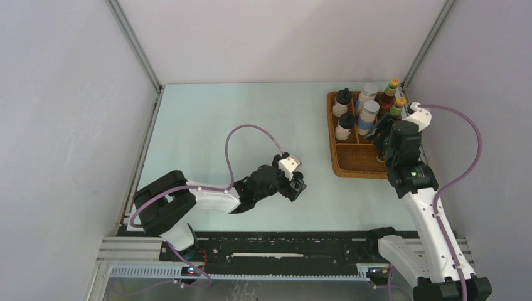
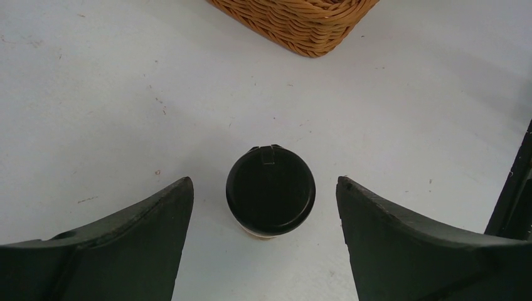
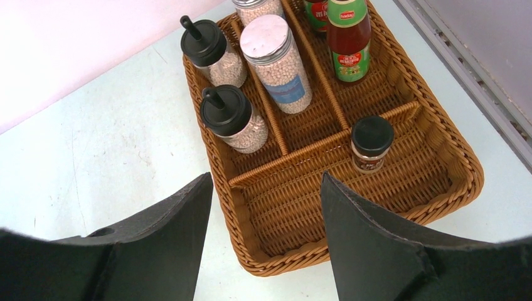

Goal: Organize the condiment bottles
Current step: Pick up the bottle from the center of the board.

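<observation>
A tiny jar (image 2: pixel 271 199) with a black lid stands upright on the table (image 2: pixel 94 94), out in the open between the spread fingers of the left gripper (image 2: pixel 263 182), which touch neither side of it. The corner of the tray (image 2: pixel 295 22) lies ahead of the jar, apart from it. The right gripper (image 3: pixel 265 177) hangs over the tray's near edge, its fingers also spread and holding nothing. Eight bottles can be counted, seven of them in the tray. Two black-lidded jars (image 3: pixel 232 116) fill the left column, two silver-lidded jars (image 3: pixel 276 63) the middle and two sauce bottles (image 3: pixel 348 44) the right. The far one of each of the last two pairs is cut off by the wrist view's edge. One twin (image 3: pixel 371 143) of the loose jar stands alone in the wide front compartment, with bare wicker on both sides of it. The loose jar looks light, rigid and smooth, probably glass under a plastic lid, so it should neither give nor need much force, though it may tip or spin if caught off-centre. From above, the lid hides nearly all of the body. The safest hold appears to be square across the round sides at or just under the lid, kept upright.
</observation>
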`<state>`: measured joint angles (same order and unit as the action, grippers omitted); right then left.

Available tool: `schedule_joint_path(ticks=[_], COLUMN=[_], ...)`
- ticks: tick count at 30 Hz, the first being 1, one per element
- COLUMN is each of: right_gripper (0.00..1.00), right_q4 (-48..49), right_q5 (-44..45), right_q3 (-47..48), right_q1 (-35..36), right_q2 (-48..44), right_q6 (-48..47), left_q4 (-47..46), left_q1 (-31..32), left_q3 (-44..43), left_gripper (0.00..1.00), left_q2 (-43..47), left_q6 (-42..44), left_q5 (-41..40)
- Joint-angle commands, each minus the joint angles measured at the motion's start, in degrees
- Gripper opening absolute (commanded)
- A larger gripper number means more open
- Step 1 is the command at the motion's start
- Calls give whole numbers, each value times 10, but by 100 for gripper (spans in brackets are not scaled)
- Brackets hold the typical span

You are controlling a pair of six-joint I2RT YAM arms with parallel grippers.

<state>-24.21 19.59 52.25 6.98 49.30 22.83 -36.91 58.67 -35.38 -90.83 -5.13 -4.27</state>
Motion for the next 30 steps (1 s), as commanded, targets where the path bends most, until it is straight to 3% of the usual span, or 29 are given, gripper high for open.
schedule_joint_path(ticks=[1,12,30], right_gripper=[72,72,71], right_q4=[22,21,24], right_q5=[20,30,30], right_q3=[10,10,10], right_q1=[10,17,18], right_q2=[-1,1,4], right_q6=[-10,-12,-15], left_q4=[-30,-30,-29], left_q1=[-5,-5,-5], left_q3=[-15,-18,-24], left_gripper=[88,77,67], left_q2=[0,5,6], left_q6=[-2,2,12], left_q5=[-13,-20,-28])
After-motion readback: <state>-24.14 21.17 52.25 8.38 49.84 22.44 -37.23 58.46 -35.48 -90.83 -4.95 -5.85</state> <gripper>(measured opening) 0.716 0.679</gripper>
